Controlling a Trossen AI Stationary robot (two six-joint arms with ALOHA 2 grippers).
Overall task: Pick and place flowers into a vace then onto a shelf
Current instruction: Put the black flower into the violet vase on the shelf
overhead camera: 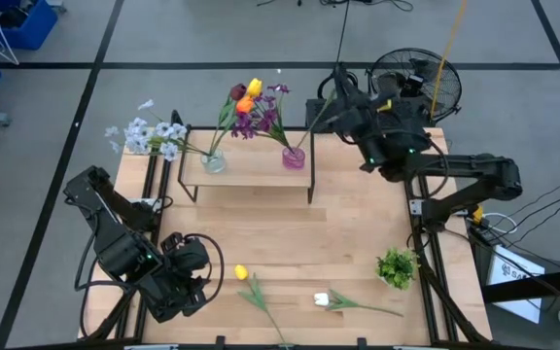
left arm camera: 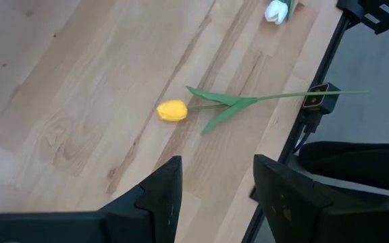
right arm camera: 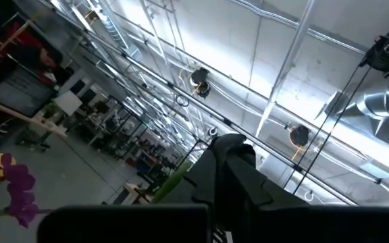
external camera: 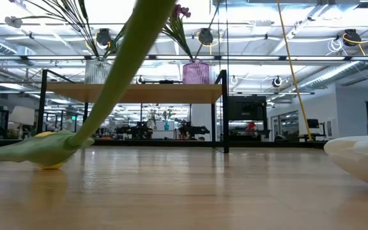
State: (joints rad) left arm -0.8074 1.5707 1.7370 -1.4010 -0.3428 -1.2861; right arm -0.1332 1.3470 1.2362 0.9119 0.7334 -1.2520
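Note:
The shelf (overhead camera: 246, 177) stands at the table's far middle and carries a clear vase (overhead camera: 214, 161) and a pink vase (overhead camera: 294, 157). Pale sprays (overhead camera: 152, 136) and orange, yellow and dark red heads (overhead camera: 246, 97) rise from the clear vase, and purple blooms (overhead camera: 261, 122) from the pink one. My right gripper (overhead camera: 338, 83), behind and right of the pink vase, is shut on a green stem (overhead camera: 317, 119). A yellow tulip (overhead camera: 241, 273) and a white tulip (overhead camera: 322, 300) lie flat near the front edge. My left gripper (left arm camera: 216, 169) hovers open just left of the yellow tulip (left arm camera: 172, 111). My right gripper pinches the green stem (right arm camera: 181, 177) between its two shut fingers (right arm camera: 229, 152), which point up and away from the table. From the fingers the stem slants down toward the pink vase's mouth. Which end it holds, and whether the other end is inside the vase, I cannot tell.
A short leafy green tuft (overhead camera: 397, 265) stands by the table's right edge. A black fan (overhead camera: 411, 83) and cables sit behind the far right corner. Bare wood lies between the shelf and the two loose tulips.

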